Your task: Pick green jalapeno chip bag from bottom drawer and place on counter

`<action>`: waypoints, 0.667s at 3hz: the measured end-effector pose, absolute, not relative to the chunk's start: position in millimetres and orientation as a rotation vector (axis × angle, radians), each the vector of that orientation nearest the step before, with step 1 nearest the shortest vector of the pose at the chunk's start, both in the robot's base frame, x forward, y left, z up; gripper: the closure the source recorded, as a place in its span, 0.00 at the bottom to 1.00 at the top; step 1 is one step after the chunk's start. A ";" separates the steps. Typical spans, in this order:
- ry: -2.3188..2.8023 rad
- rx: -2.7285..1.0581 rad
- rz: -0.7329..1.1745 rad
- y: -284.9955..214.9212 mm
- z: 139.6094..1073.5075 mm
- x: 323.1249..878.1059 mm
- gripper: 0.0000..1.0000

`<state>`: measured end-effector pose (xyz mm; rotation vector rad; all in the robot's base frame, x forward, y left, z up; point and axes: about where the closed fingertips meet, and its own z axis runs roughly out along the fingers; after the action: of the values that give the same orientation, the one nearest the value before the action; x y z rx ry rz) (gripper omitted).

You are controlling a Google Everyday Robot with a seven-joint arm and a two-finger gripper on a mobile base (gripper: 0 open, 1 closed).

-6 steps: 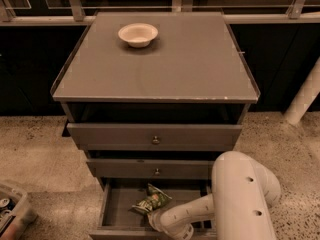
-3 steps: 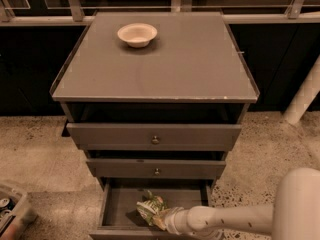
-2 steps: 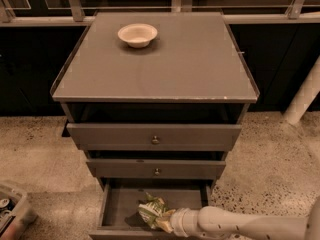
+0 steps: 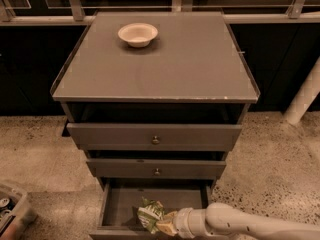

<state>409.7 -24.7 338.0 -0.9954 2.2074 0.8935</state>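
The green jalapeno chip bag point(image 4: 150, 215) lies at the front of the bottom drawer point(image 4: 121, 204), with the gripper point(image 4: 164, 223) shut on its right side, holding it; it looks light, crinkly, slippery and crushable, so a gentle pinch on a bunched edge seems best.
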 end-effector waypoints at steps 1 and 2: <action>2.212 -1.015 0.936 -22.8 338.9 414.3 1.00; 2.156 -1.064 0.987 -24.9 377.0 418.8 1.00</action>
<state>418.8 -24.9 377.0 -1.0637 2.1556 0.9874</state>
